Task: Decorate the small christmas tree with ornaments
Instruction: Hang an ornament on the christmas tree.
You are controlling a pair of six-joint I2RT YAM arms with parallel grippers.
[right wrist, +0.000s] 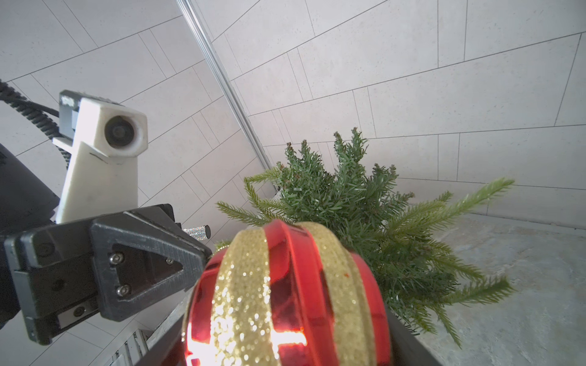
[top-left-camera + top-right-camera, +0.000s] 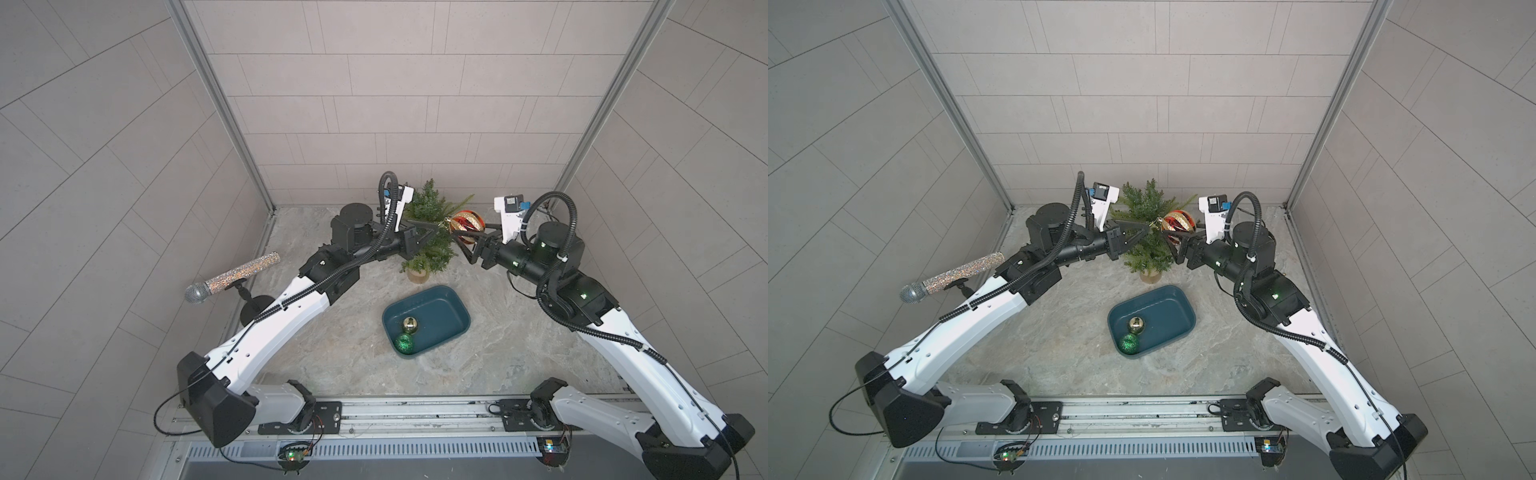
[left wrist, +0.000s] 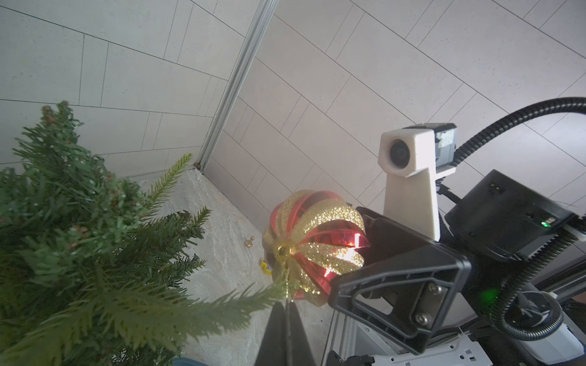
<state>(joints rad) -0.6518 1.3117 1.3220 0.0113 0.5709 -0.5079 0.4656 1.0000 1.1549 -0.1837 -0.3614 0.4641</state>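
Note:
The small christmas tree (image 2: 424,203) (image 2: 1144,199) stands at the back on its wooden stump (image 2: 417,274). My right gripper (image 2: 467,230) (image 1: 285,348) is shut on the red-and-gold ball (image 2: 467,222) (image 2: 1178,221) (image 3: 317,240) (image 1: 285,301), held just right of the tree's branches (image 3: 79,237) (image 1: 364,206). My left gripper (image 2: 440,226) (image 2: 1148,226) (image 3: 287,305) is shut on the ball's thin gold hanging string, beside a light green branch tip. A gold ball (image 2: 409,324) (image 2: 1136,325) and a green glitter ball (image 2: 403,343) (image 2: 1128,343) lie in the teal tray (image 2: 457,299).
A glitter microphone (image 2: 232,278) on a stand sits at the left edge of the table. A tiny gold trinket (image 3: 249,242) and a small yellow piece (image 3: 265,266) lie on the table behind the ball. Walls close in right behind the tree.

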